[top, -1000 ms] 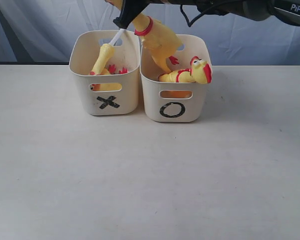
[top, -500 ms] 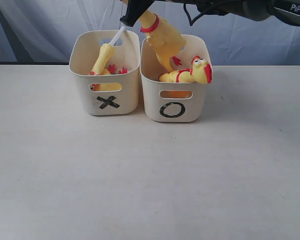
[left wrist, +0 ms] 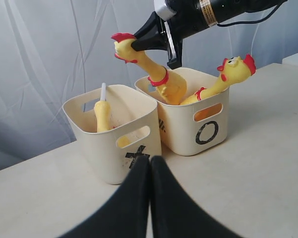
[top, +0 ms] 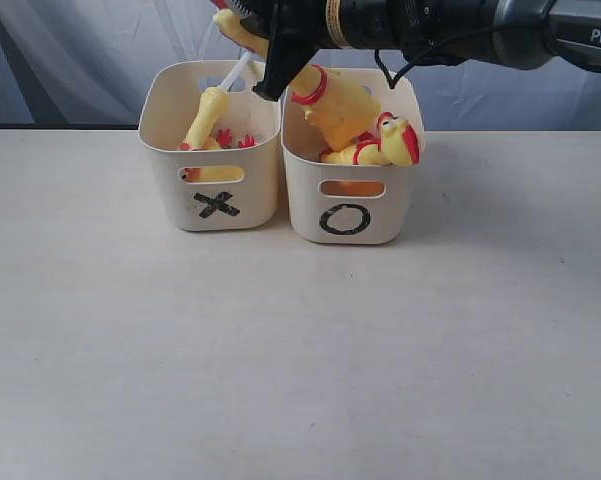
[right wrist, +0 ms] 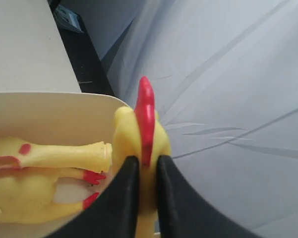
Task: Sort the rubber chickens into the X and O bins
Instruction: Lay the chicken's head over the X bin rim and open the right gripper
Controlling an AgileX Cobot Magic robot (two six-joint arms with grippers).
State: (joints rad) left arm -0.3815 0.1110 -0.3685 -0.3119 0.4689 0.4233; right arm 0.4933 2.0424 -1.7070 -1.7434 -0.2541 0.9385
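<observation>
Pinching the head of a yellow rubber chicken [top: 335, 100] with a red neck band, the right pincer [right wrist: 144, 171] kept its black jaws narrow, one on each side of the skull below the red comb. The chicken slanted across the upper middle of the exterior frame, its body dipping into the cream plastic tub marked O [top: 352, 190]. The left pincer [left wrist: 149, 168] was pressed together, holding nothing.
</observation>
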